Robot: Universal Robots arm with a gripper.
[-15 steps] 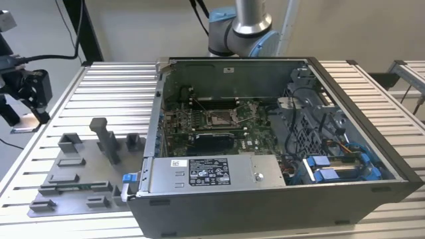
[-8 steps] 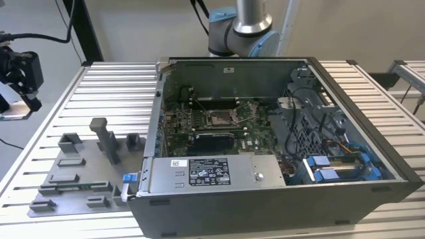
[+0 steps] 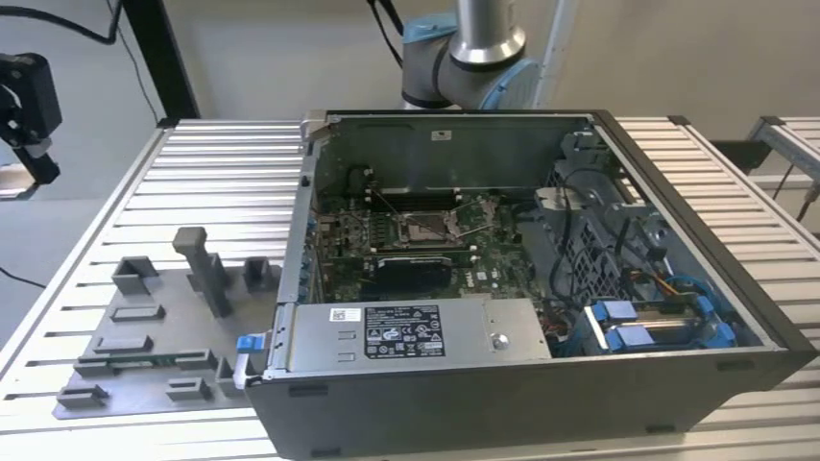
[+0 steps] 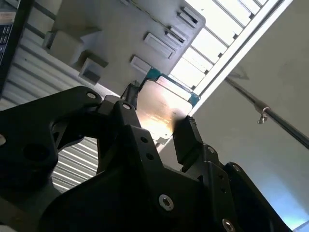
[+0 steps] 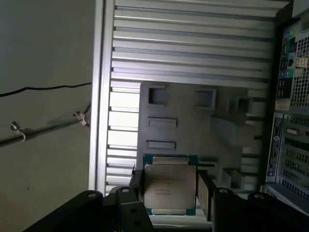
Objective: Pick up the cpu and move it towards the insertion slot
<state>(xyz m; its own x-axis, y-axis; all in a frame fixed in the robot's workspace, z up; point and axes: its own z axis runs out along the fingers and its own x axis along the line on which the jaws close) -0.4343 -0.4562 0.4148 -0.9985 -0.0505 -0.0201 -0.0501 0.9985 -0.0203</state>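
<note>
The cpu (image 5: pixel 170 188) is a flat silvery square with a teal-edged border, clamped by two opposite edges between my black fingers (image 5: pixel 205 191). In both wrist views my gripper (image 4: pixel 157 118) is shut on the cpu (image 4: pixel 161 108), held in the air above the grey fixture plate (image 5: pixel 188 125). In the exterior view my gripper (image 3: pixel 29 144) hangs at the far left, beyond the table's edge. The insertion slot (image 3: pixel 423 228), a silver-framed socket with wire levers, lies on the motherboard inside the open computer case (image 3: pixel 513 394), far toward the exterior view's right of the gripper.
The grey fixture plate (image 3: pixel 167 327) with upright blocks lies on the ribbed aluminium table (image 3: pixel 218 182). A labelled silver box (image 3: pixel 410 331) and a blue-latched drive cage fill the case's front. The arm's base (image 3: pixel 462 48) stands behind the case. A cable (image 5: pixel 43 88) crosses the floor.
</note>
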